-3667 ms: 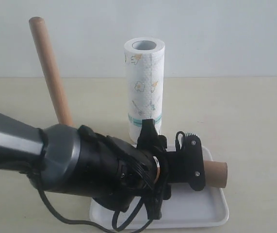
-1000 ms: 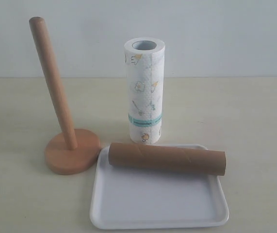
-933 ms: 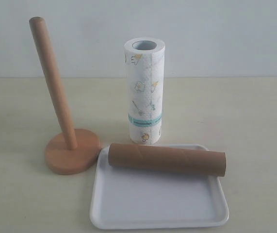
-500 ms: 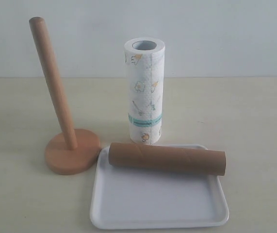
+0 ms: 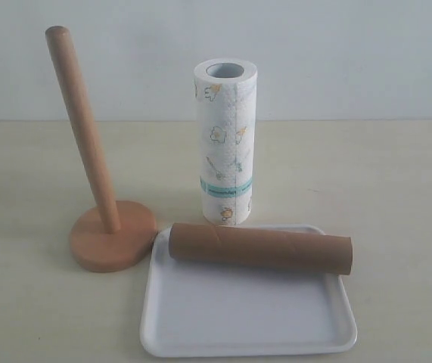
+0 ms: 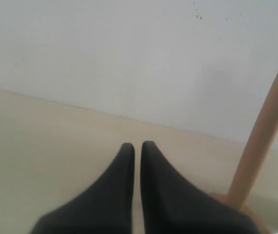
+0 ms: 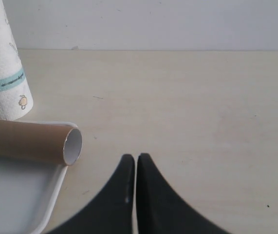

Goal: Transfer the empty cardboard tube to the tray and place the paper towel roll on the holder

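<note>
The empty cardboard tube (image 5: 261, 247) lies across the back of the white tray (image 5: 246, 318), its open end (image 7: 72, 146) jutting past the tray's rim (image 7: 51, 192). Behind the tray the paper towel roll (image 5: 225, 140) stands upright on the table, also seen in the right wrist view (image 7: 2, 68). The wooden holder (image 5: 94, 189) stands bare to the left of the tray; its rod (image 6: 263, 131) shows in the left wrist view. Neither arm shows in the exterior view. My left gripper (image 6: 137, 145) is shut and empty over the table. My right gripper (image 7: 135, 156) is shut and empty, clear of the tube's end.
The beige table (image 5: 367, 181) runs back to a plain white wall (image 5: 352, 53). The holder's round base (image 5: 113, 236) sits close to the tray's left rim.
The left arm, which earlier held the tube over the tray, has let go and left the exterior view. Over the last second nothing has moved.
</note>
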